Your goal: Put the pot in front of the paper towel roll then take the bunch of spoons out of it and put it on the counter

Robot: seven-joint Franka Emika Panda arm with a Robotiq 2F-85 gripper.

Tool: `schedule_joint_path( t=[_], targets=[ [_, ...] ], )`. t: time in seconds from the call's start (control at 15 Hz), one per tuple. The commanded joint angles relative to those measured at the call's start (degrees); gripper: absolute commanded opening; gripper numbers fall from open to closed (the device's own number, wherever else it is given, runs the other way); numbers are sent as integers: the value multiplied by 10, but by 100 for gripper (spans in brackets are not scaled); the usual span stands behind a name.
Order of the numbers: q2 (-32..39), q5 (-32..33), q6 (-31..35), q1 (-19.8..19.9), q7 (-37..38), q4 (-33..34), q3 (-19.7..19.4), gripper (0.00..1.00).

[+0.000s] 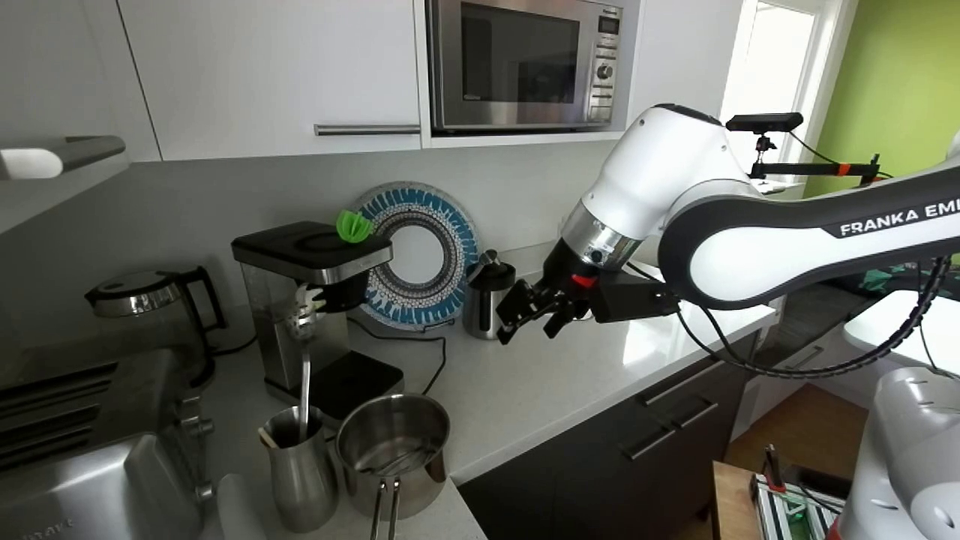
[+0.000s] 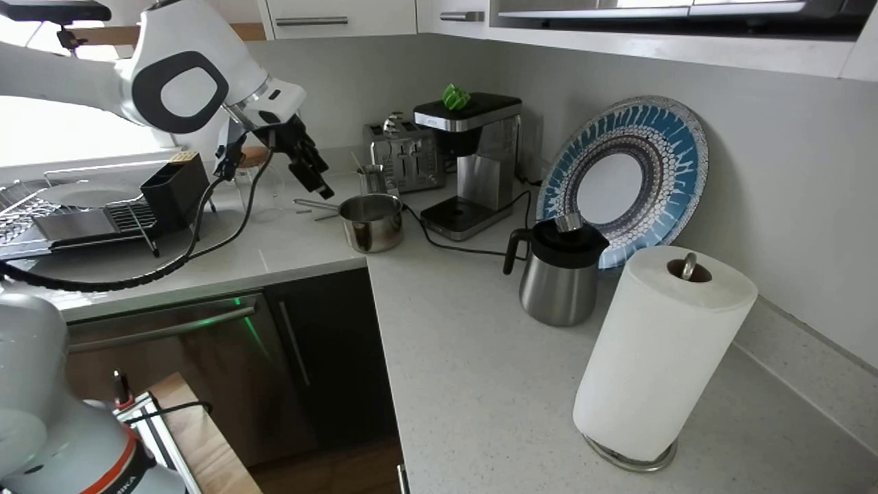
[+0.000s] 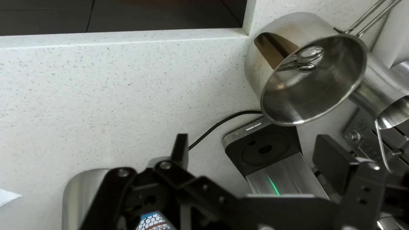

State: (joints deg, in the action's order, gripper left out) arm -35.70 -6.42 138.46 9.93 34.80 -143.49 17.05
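I have, remotely, one black two-fingered gripper (image 3: 256, 153), jaws wide apart, empty; one squat, shiny stainless-steel saucepan (image 2: 374, 232), shiny metal spoons (image 3: 310, 54) inside, just beside a tall narrow steel jug (image 1: 303, 478), which my crooked approach might topple.

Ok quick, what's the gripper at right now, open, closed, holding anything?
Gripper: open, holding nothing; the pot is outside its grip.

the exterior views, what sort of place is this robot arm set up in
It looks like a kitchen, though whether in a home or an office I can't tell: a microwave is set above a counter with a coffee maker on it.
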Motion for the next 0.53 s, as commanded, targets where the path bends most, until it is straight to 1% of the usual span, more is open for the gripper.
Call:
schedule_joint_path(
  t=[0.0,0.07,0.27,0.33,0.4,0.47],
  targets=[
    [2,14,0,-16,11,1,-14,100],
    [2,15,0,-16,11,2,-13,100],
    [84,10,20,-13,0,21,-24,100],
    [106,7,23,-16,-5,25,-29,100],
    [132,-4,38,-27,-20,28,-40,100],
    [161,-2,57,-29,-25,36,-44,100]
  ],
)
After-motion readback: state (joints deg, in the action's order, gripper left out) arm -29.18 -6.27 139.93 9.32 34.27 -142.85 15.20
